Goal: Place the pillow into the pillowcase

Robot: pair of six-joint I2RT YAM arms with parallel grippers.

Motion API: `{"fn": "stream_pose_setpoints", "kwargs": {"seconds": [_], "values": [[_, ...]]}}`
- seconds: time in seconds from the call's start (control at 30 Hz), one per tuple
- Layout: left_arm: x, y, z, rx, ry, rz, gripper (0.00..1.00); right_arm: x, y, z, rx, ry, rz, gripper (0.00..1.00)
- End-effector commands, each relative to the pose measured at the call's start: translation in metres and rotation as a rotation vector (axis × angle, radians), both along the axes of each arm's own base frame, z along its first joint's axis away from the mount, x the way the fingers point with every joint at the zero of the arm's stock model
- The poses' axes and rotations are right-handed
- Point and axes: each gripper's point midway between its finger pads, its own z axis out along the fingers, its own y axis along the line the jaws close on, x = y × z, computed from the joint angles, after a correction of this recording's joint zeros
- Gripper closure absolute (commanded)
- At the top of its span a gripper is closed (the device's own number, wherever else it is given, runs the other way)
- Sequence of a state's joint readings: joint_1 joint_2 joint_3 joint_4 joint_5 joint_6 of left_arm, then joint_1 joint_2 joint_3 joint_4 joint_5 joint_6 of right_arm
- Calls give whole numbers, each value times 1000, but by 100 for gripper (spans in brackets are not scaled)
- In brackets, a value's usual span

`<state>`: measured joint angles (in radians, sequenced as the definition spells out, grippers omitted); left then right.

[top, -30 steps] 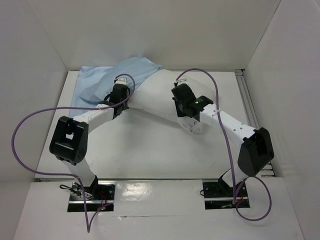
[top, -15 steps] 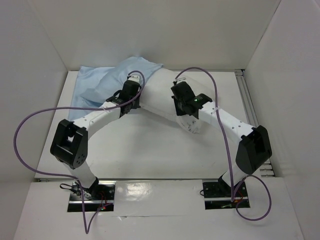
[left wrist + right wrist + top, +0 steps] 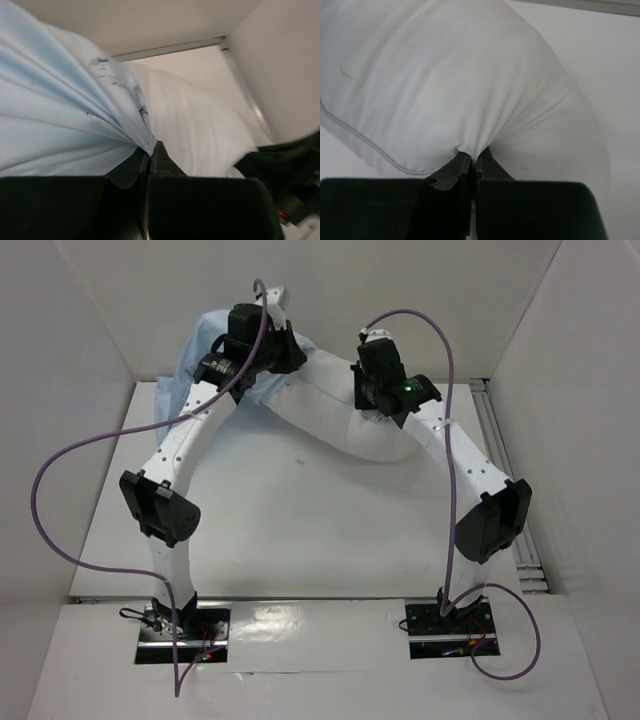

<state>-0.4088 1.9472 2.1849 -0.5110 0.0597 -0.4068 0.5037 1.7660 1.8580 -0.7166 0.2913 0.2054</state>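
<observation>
Insertion is the step we judge to be in hand, and it looks only partly done. Our left gripper (image 3: 150,152) is pinched tight on a fold of the pillowcase (image 3: 60,115), whose light blue cloth fans out from the jaws in taut pleats. In the top view the left arm holds it up off the tabletop (image 3: 300,530), close to the back wall. Our right gripper (image 3: 473,157) is clamped narrowly on a bunch of the pillow (image 3: 445,85), drawing the white fabric into a puckered peak. From above, the pillow stretches as a bent shape over the far part of the tabletop, its left end meeting the blue cloth and the rest bare. We cannot tell how far that end sits inside the sack, nor whether the left grip is on the edge of its mouth. The next move, as we read it, calls for the left arm to draw the opening over the pillow while the right pushes the pillow toward it. Both grips need to be firm so the thin cloth does not slip free.
</observation>
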Motion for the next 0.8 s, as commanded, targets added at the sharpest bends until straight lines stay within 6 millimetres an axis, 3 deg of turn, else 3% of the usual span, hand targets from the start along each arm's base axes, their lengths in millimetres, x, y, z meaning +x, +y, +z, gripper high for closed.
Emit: {"fn": "stream_pose_setpoints", "kwargs": {"seconds": [0.0,0.07,0.1,0.17,0.2,0.23,0.3,0.33,0.47,0.53,0.57,0.67,0.73,0.77], "values": [[-89,-71,132,-282,-177,-424,100,-4,30,76,151,-184,119,100],[-112,-71,144,-334,-162,-483,100,-10,30,75,174,-173,119,100],[-116,-68,146,-344,-161,-491,100,-15,30,65,169,-149,129,100],[-129,-67,134,-346,-110,-524,100,-31,25,72,192,-154,143,100],[-143,-56,148,-351,-140,-519,100,-41,26,62,197,-126,172,100],[-152,-51,144,-345,-112,-515,100,-58,21,78,220,-147,195,100],[-167,-42,137,-320,-85,-501,100,-82,19,74,244,-115,236,100],[-185,-31,148,-314,-108,-493,100,-97,10,88,255,-140,238,100],[-220,-4,153,-281,-93,-436,100,-140,-15,80,243,-43,203,100],[-235,5,151,-270,-56,-422,100,-152,-28,91,228,-45,179,100],[-238,8,149,-265,-41,-411,100,-162,-33,85,213,4,169,100],[-240,15,135,-239,21,-369,100,-166,-43,97,193,-4,135,100],[-214,17,115,-214,64,-302,100,-155,-41,92,179,0,119,100],[-200,22,107,-209,83,-272,100,-137,-46,77,140,6,59,100]]}}
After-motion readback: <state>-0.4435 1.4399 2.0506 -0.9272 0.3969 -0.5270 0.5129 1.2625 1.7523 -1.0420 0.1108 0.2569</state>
